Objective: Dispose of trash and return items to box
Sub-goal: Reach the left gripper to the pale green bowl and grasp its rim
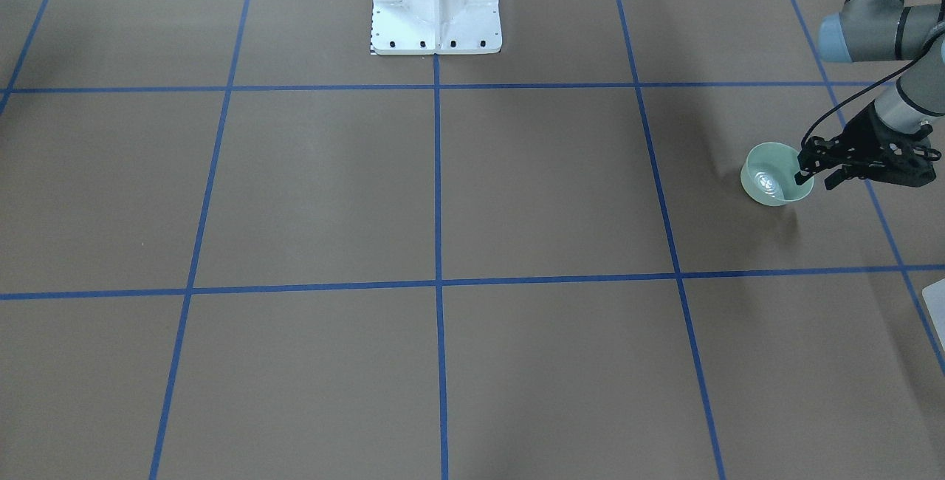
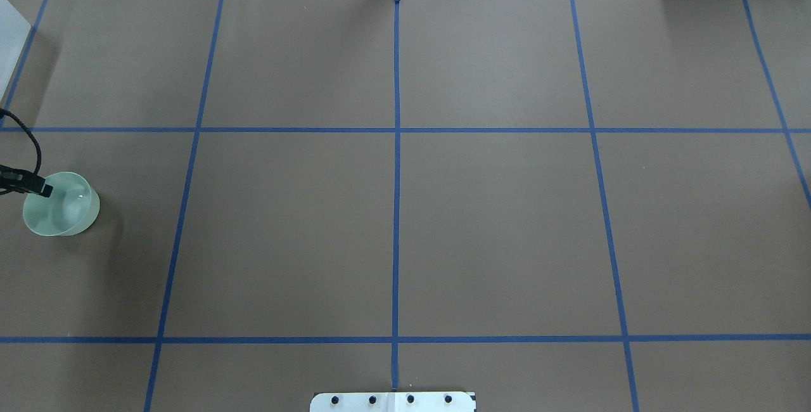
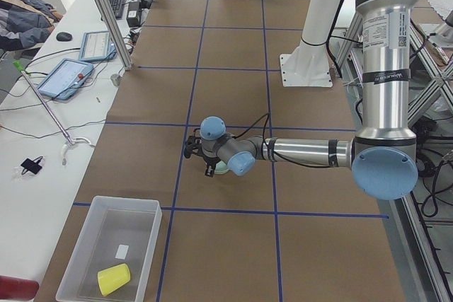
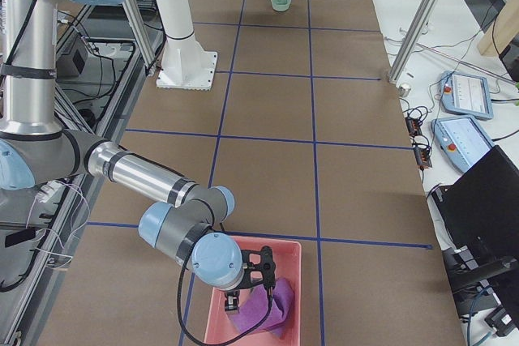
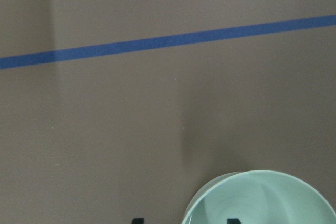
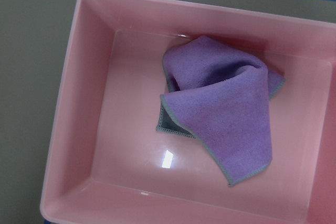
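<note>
A pale green bowl (image 1: 768, 179) stands on the brown table at my far left; it also shows in the overhead view (image 2: 63, 206) and the left wrist view (image 5: 268, 198). My left gripper (image 1: 814, 177) is open and straddles the bowl's rim, with one finger inside and one outside. My right gripper (image 4: 250, 289) hangs over the pink bin (image 6: 73, 103), which holds a purple cloth (image 6: 220, 124). The right gripper is open. A clear box (image 3: 85, 235) holds a yellow cup (image 3: 113, 279).
The white robot pedestal (image 1: 435, 4) stands at the table's robot side. Blue tape lines grid the brown surface. Tablets and cables lie on the white side bench (image 3: 67, 76) beyond the table edge.
</note>
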You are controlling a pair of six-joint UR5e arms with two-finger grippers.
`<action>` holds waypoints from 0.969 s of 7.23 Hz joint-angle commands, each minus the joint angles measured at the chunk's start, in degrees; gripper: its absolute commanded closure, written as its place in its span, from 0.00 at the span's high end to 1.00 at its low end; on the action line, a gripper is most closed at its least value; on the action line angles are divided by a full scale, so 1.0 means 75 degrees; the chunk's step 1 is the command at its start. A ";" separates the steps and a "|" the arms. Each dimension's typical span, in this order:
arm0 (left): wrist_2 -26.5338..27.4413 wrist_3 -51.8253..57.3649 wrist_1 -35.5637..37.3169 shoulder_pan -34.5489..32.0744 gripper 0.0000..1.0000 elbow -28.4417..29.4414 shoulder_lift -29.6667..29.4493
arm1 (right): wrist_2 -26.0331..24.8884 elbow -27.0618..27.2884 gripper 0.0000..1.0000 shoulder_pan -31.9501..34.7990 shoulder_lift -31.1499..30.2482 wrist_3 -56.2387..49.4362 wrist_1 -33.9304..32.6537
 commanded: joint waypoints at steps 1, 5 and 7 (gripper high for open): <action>0.0074 -0.0050 -0.0287 0.0147 0.38 0.0245 -0.0057 | 0.0012 0.0000 1.00 0.0000 0.0000 0.0000 0.0000; -0.0414 0.0007 -0.0206 0.0054 0.00 -0.0033 -0.0093 | 0.0013 0.0094 1.00 0.0000 0.0011 0.0000 -0.0012; -0.1249 0.1288 0.0795 -0.1055 0.00 0.0023 -0.0406 | 0.0001 0.0106 1.00 0.0000 0.0011 0.0000 -0.0012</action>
